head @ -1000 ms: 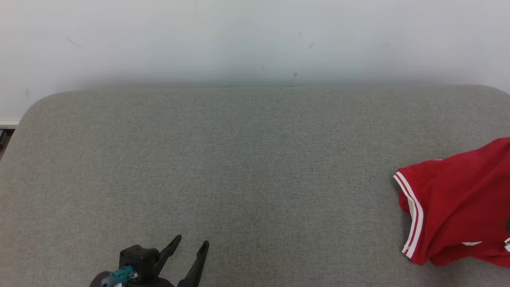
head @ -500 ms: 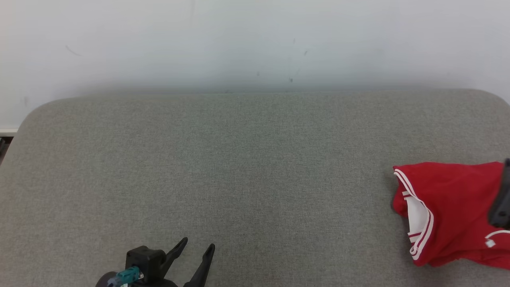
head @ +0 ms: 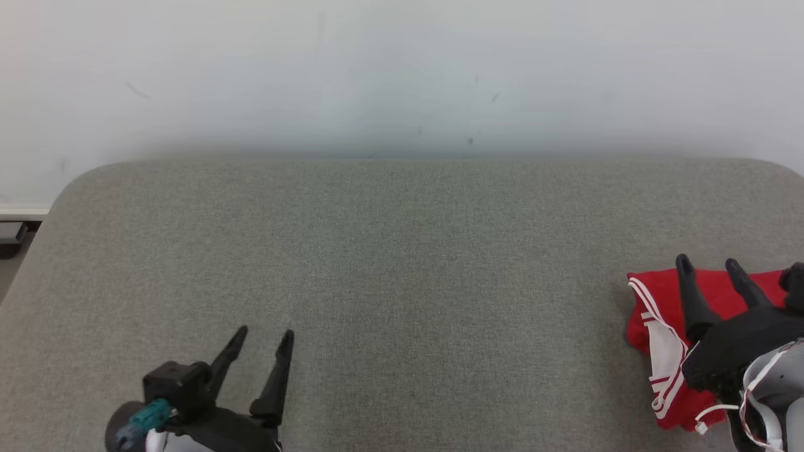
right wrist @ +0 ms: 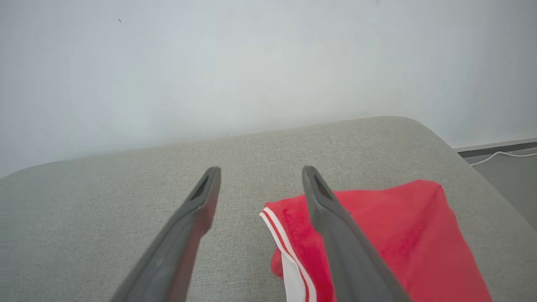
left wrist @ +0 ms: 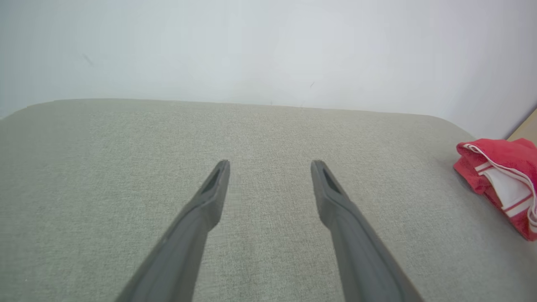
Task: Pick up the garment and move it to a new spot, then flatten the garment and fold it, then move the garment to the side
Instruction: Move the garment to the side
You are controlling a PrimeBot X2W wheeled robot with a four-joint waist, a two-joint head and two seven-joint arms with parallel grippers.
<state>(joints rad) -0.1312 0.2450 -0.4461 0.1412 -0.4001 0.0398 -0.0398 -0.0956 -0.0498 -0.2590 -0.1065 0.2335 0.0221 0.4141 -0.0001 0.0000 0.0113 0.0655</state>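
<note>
Head view puts the one red garment (head: 656, 301) at the lower right edge of the frame, lying as a folded bundle on the grey surface (head: 402, 282), its striped edge running top to bottom. Right hand (head: 708, 260) hangs just over it, fingers spread, gripping nothing. Left hand (head: 264, 331), also spread and empty, is well apart at lower left. Two hands, one garment; the right is nearer.

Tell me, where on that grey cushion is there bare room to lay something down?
Nearly the whole grey cushion is bare: the broad stretch from the wall at the back to the near edge, between the left pincer and the red garment. It is crowded at the right end, where the garment lies bunched with the open right pincer over it.
</note>
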